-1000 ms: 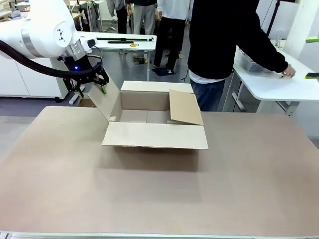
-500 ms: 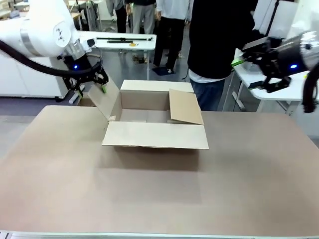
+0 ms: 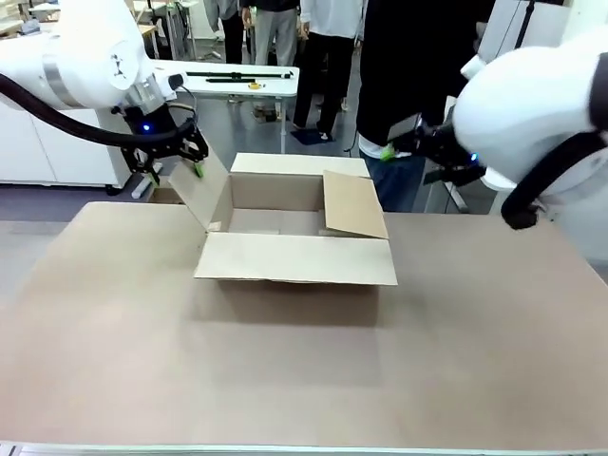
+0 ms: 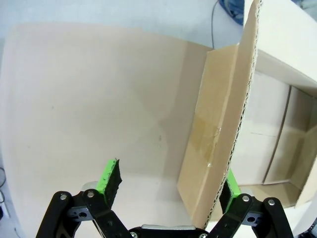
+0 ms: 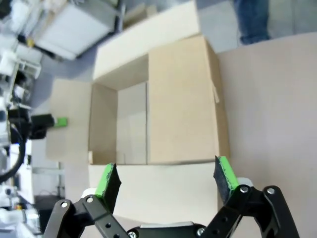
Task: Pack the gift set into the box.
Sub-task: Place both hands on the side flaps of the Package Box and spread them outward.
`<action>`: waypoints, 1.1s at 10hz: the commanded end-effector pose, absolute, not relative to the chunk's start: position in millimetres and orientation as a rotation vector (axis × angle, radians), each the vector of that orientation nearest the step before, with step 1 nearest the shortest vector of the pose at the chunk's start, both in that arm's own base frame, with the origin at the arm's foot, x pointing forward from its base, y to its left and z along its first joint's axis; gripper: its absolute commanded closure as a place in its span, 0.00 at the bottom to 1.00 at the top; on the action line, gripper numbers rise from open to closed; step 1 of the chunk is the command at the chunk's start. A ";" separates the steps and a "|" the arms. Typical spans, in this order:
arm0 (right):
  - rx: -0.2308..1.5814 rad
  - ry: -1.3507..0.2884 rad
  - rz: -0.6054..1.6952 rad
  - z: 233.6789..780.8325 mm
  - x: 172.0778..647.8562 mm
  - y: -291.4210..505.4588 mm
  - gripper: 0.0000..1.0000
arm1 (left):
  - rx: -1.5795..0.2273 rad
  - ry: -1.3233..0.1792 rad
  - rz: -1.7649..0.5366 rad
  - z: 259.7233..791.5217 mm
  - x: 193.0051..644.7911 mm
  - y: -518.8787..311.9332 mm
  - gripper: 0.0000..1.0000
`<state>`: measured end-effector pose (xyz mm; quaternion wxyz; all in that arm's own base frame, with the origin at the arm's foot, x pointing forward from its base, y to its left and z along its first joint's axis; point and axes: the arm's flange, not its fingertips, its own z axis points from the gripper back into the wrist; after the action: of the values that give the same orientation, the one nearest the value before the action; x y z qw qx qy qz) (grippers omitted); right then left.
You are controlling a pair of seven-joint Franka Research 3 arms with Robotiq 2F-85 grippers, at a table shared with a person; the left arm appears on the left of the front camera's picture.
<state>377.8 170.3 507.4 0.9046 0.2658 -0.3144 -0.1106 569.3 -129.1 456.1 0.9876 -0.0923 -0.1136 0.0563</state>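
Left pincer spread astride raised box flap.

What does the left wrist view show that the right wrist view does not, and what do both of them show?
Left wrist view: the open left tool straddling the raised flap, close enough to see its corrugated edge. Right wrist view: the open right tool, the opposite flap leaning inward, and a person's legs beyond the table. Both: the open box standing on the table.
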 end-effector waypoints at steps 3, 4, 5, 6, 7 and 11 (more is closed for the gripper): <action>0.392 -0.391 0.009 480.1 436.1 221.3 0.00 | -0.166 -0.238 0.128 457.0 569.6 -128.9 0.00; 0.341 -0.312 0.041 476.8 468.2 238.3 0.00 | -0.166 -0.238 0.128 457.0 569.6 -128.9 0.00; 0.317 -0.257 0.075 472.4 491.3 252.0 0.00 | -0.166 -0.238 0.128 457.0 569.6 -128.9 0.00; 0.269 -0.258 0.086 464.1 512.1 267.5 0.00 | -0.166 -0.238 0.128 457.0 569.6 -128.9 0.00; 0.251 -0.263 0.098 451.3 531.2 287.4 0.00 | -0.166 -0.238 0.128 457.0 569.6 -128.9 0.00; -0.217 -0.384 0.140 405.5 557.3 369.3 0.00 | -0.166 -0.238 0.128 457.0 569.6 -128.9 0.00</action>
<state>546.5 336.7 406.3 0.9771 -0.0215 -0.1887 0.0961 569.4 -129.1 456.4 0.9876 -0.0923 -0.1139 0.0564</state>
